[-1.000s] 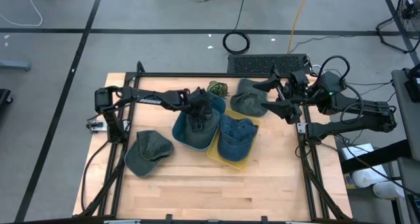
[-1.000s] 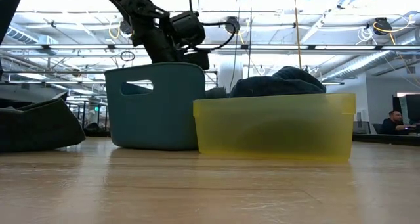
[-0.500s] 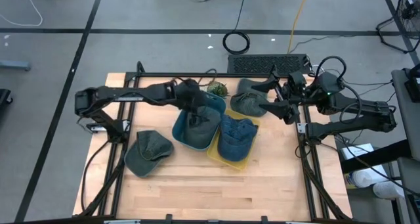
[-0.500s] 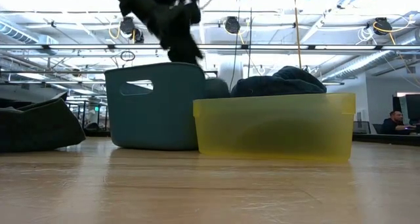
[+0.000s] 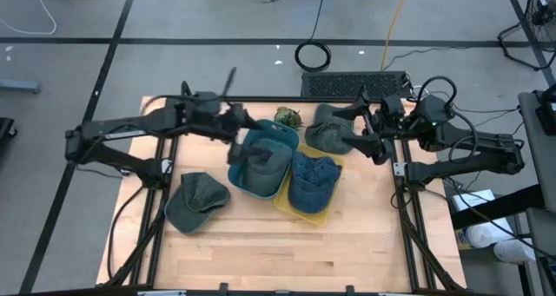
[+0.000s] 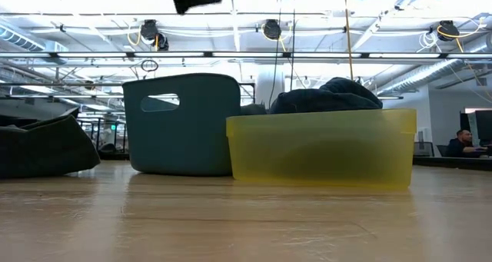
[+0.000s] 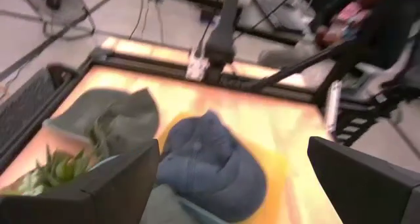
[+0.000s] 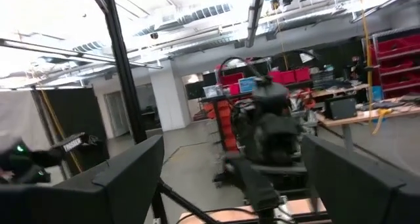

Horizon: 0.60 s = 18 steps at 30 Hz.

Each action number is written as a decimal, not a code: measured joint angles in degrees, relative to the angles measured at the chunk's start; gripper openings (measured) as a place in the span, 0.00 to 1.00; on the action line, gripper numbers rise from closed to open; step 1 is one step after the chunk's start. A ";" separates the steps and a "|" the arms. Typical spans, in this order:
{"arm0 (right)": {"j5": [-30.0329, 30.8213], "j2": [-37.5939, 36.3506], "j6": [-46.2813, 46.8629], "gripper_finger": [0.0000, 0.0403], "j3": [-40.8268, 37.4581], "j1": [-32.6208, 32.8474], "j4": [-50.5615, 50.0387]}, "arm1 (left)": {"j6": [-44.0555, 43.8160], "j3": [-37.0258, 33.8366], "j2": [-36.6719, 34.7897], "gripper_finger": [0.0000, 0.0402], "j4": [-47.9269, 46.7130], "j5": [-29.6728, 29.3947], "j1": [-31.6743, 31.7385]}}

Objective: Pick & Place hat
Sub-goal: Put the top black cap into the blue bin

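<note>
Teal bin [image 5: 261, 166] still holds a cap, left hand [image 5: 236, 133] withdrawn

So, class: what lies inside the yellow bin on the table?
A blue cap fills the yellow bin, its crown rising above the rim in the low view. Whatever lies beneath the cap is covered and cannot be seen.

Left gripper [image 5: 236, 133] raised, jaws wide — right gripper [image 5: 358, 133] likewise.

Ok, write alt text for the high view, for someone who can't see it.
Seen from above, a wooden table holds a teal bin and a yellow bin, each with a hat inside. The left end effector hovers open beside the teal bin. Two more hats lie loose: a green hat and a grey hat.
</note>
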 joint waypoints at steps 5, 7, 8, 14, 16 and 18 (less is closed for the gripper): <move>0.15 0.00 -2.38 0.86 -0.02 0.00 -0.03 | -4.37 0.01 -5.32 0.98 1.75 -0.08 -1.23; 0.15 0.00 -2.93 0.86 -0.02 0.00 -0.03 | -5.78 0.01 -7.18 0.98 2.12 -0.17 -1.66; 0.12 0.00 -2.99 0.86 -0.02 0.00 -0.04 | -6.48 0.01 -7.99 0.98 1.81 -0.23 -1.84; 0.13 0.00 -2.99 0.86 -0.02 0.00 -1.07 | -9.38 0.01 -11.81 0.98 2.04 -0.47 -2.76; 0.13 0.00 -2.99 0.86 -0.02 0.00 -2.14 | -9.85 0.01 -12.57 0.98 2.05 -0.50 -3.05; 0.13 0.00 -3.22 0.86 -0.02 0.00 -3.46 | -9.87 0.01 -12.96 0.98 2.05 -0.64 -3.10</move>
